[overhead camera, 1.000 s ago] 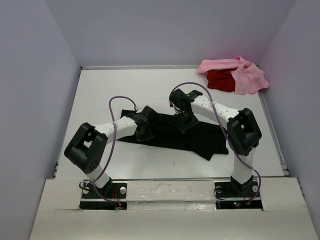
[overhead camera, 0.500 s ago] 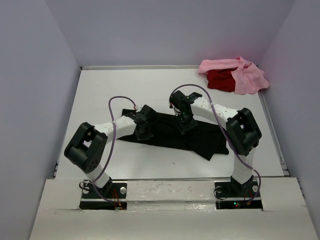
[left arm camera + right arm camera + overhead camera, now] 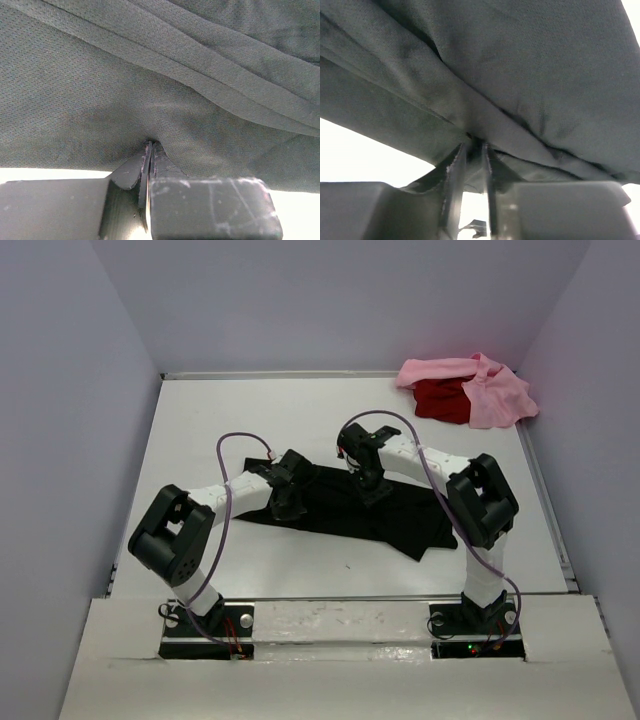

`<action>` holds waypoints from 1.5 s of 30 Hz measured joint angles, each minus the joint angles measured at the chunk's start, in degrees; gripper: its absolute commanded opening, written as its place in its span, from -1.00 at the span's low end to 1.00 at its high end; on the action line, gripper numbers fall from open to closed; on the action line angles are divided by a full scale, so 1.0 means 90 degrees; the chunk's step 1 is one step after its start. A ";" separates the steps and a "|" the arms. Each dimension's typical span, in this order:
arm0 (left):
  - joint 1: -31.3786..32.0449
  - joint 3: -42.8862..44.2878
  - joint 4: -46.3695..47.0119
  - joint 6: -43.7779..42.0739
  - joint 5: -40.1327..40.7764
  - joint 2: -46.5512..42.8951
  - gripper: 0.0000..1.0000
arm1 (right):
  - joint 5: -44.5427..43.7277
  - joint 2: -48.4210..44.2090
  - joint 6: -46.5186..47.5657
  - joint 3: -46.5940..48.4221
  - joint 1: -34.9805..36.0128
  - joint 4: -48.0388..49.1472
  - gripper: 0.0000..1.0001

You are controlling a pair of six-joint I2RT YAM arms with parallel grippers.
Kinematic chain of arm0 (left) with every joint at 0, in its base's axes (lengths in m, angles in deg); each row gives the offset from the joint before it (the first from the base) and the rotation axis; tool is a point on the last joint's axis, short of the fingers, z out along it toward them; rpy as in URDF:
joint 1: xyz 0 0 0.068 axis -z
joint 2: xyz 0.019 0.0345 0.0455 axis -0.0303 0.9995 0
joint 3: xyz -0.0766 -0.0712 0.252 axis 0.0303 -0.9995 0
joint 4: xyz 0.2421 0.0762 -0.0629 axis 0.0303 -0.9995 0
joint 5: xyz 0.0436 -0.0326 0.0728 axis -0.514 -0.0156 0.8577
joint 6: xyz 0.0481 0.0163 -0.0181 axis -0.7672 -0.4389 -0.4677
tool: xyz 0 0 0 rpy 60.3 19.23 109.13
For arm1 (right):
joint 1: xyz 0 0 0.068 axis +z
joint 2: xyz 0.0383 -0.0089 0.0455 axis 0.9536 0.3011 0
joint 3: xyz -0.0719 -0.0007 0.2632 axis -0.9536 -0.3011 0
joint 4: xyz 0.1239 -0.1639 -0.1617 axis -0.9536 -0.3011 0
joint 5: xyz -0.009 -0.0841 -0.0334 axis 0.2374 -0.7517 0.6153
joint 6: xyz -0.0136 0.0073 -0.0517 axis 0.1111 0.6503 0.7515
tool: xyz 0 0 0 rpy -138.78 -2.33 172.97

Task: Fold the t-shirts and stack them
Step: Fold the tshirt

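Observation:
The black t-shirt [image 3: 400, 520] lies spread and creased across the middle of the table. My left gripper [image 3: 288, 504] is over its left part. In the left wrist view that gripper [image 3: 150, 146] is shut, with a pinch of the black t-shirt [image 3: 100, 90] between its tips. My right gripper [image 3: 371, 490] is on the shirt's upper middle. The right wrist view shows it [image 3: 476, 142] drawn narrow around a fold of the black t-shirt [image 3: 545, 75]. The pink t-shirt [image 3: 497, 392] and the red t-shirt [image 3: 440, 400] lie bunched together at the far right corner.
The white table [image 3: 230, 420] is walled on the left, back and right. The left arm's purple cable [image 3: 228, 455] loops above the table, and the right arm's cable [image 3: 420, 445] arches over its forearm. Both arm bases sit at the near edge.
My right gripper's jaws have narrowed onto the black cloth. Both wrists have shifted only slightly. The left gripper has stayed shut on the shirt.

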 measured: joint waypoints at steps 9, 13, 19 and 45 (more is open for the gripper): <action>0.0000 -0.0002 0.0005 -0.0017 -0.0002 0.0000 -0.87 | -0.0085 0.0032 0.0007 0.0000 0.0000 -0.0010 -1.00; 0.0000 -0.0007 0.0010 -0.0022 -0.0002 0.0000 -0.87 | -0.0146 0.0056 0.0010 0.0044 0.0000 -0.0056 -1.00; 0.0000 -0.0007 0.0015 -0.0049 -0.0002 0.0000 -0.87 | -0.0270 0.0226 0.0027 0.0483 0.0000 -0.0199 -1.00; 0.0000 -0.0041 0.0051 -0.0068 0.0000 -0.0024 -0.87 | -0.0753 0.0862 0.0226 0.1362 -0.0367 -0.0425 -1.00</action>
